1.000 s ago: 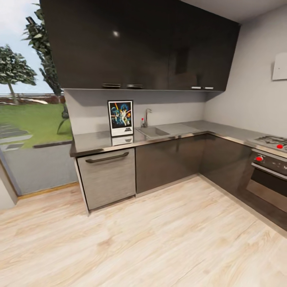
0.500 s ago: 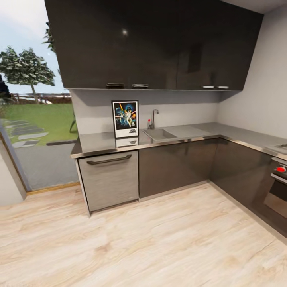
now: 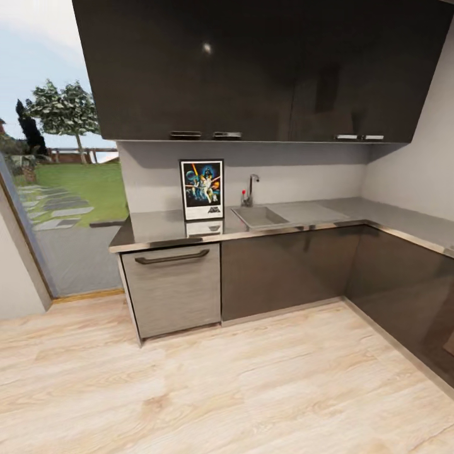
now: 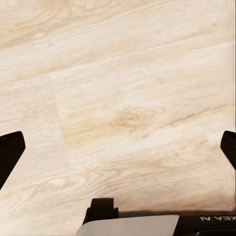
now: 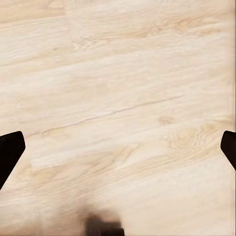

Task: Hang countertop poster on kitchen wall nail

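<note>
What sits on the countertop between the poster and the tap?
Bare countertop between the poster and the tap, head view; sink basin sits forward.

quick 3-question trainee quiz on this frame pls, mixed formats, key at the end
1. True or false: the poster stands upright on the kitchen countertop, clear of the wall.
2. Seen from the head camera, the poster is on which side of the sink? A) left B) right C) inside it
3. Fill in: both the left gripper and the right gripper point at the wooden ____.

Key: 1 true; 2 A; 3 floor.
</note>
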Tool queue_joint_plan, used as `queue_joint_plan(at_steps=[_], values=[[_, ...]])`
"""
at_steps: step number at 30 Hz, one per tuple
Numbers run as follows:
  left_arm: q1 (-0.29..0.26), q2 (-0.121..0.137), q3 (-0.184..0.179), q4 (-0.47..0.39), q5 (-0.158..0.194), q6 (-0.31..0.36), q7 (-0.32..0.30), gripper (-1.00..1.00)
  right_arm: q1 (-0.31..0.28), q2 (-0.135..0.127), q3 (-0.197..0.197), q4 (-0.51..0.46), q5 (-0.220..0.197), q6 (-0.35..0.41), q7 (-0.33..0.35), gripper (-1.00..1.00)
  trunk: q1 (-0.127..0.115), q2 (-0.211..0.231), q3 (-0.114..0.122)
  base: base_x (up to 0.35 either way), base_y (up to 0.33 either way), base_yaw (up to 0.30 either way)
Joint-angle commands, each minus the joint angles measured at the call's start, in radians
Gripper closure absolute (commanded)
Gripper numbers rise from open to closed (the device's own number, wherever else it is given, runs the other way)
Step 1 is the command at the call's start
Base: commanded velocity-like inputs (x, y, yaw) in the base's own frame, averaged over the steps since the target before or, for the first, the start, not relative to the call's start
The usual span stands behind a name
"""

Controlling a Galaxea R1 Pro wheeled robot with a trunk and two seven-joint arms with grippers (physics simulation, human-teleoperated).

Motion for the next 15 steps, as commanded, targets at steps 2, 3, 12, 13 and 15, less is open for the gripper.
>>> queue_joint_plan(at_steps=[2, 3, 12, 13, 15], values=[[0.0, 0.0, 0.0, -0.001, 0.0, -0.002, 0.0, -1.0, -0.001, 0.0, 0.001, 0.001, 0.001, -0.003, 0.0, -1.0, 0.0, 0.0, -0.001, 0.204, -0.29, 0.014], [0.0, 0.0, 0.0, 0.0, 0.0, -0.002, 0.0, -1.0, -0.001, 0.0, 0.001, 0.001, 0.001, -0.003, 0.0, -1.0, 0.0, 0.0, -0.001, 0.202, -0.292, 0.01], [0.0, -0.001, 0.0, 0.0, 0.0, -0.002, 0.0, -1.0, -0.001, 0.0, 0.001, 0.001, 0.001, -0.003, 0.0, -1.0, 0.0, 0.0, -0.001, 0.191, -0.297, 0.002], [0.0, -0.001, 0.0, 0.0, 0.0, -0.002, 0.0, -1.0, -0.001, 0.0, 0.001, 0.001, 0.001, -0.004, 0.0, -1.0, 0.0, 0.0, -0.001, 0.163, -0.312, 0.039], [0.0, -0.001, 0.0, 0.0, 0.0, -0.002, 0.0, -1.0, -0.001, 0.0, 0.001, 0.001, 0.001, -0.004, 0.0, -1.0, 0.0, 0.0, -0.001, 0.147, -0.319, 0.136]])
